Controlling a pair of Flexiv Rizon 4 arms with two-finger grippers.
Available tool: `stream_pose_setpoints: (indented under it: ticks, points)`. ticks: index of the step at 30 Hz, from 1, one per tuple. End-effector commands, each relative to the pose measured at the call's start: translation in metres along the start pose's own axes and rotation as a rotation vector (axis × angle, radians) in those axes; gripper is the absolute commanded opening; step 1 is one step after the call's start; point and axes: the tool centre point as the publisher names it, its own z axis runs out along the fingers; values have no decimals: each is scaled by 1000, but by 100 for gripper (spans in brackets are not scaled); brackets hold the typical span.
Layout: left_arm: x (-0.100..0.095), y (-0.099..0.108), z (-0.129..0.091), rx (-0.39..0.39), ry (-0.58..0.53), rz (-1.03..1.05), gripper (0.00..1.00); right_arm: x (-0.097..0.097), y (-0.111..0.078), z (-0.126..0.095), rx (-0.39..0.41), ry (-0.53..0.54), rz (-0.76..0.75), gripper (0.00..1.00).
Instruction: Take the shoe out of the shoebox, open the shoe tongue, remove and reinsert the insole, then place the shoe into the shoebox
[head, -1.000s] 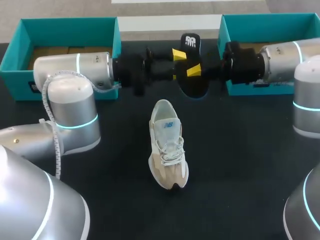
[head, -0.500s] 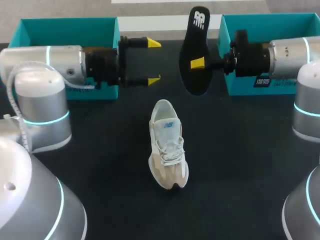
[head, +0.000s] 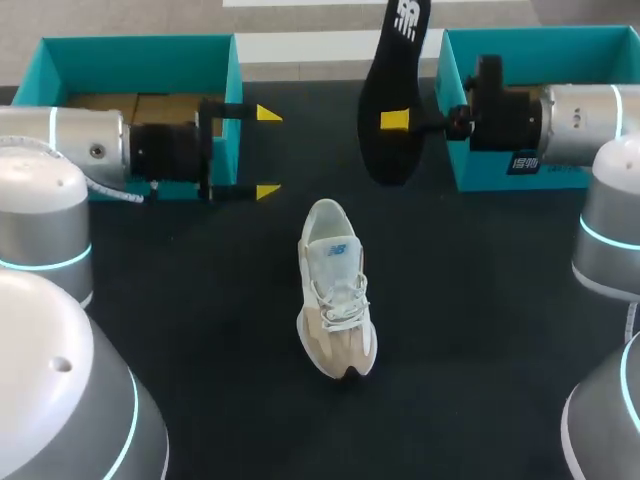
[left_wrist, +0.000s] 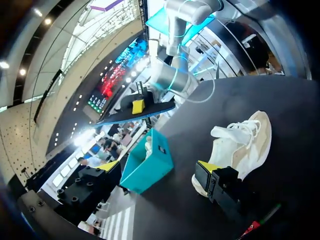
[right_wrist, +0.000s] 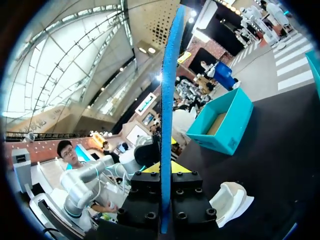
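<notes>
A white and beige shoe lies on the black table, toe toward me, also seen in the left wrist view and the right wrist view. Above and behind it hangs the black insole, standing on edge, with my right gripper shut on its middle. In the right wrist view the insole shows edge-on as a blue strip rising from between the fingers of that gripper. My left gripper is open and holds nothing, to the left of the insole and apart from it. The left wrist view shows the insole far ahead of the left gripper.
A teal shoebox stands at the back left, behind my left arm. A second teal box stands at the back right behind my right arm, also seen ahead of the left gripper. The left box shows in the right wrist view.
My left gripper has let go of the insole, opened wide and drawn back to the left. The right gripper has kept the insole and raised it a little, more upright.
</notes>
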Motion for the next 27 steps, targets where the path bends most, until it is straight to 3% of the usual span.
stream_pose_setpoints:
  ticks: [1, 11, 14, 18, 21, 27]
  points:
    - [0, -2, -5, -1, 7, 0, 100, 2, -2, 1, -5, -6, 0, 0]
    - [0, -2, -5, -1, 7, 0, 100, 0, -1, 0, -21, -22, -38, 0]
    - [14, 11, -7, -47, 38, -100, 100, -10, -6, 0, 43, -127, -109, 0]
    - [32, 25, -11, -97, 73, -177, 100, -17, -8, 8, 82, -125, -217, 0]
    - [45, 33, -13, -142, 86, -253, 100, -21, -10, 12, 67, -119, -267, 0]
    - [67, 39, -12, -185, 105, -367, 100, -35, -19, 20, 79, -99, -327, 0]
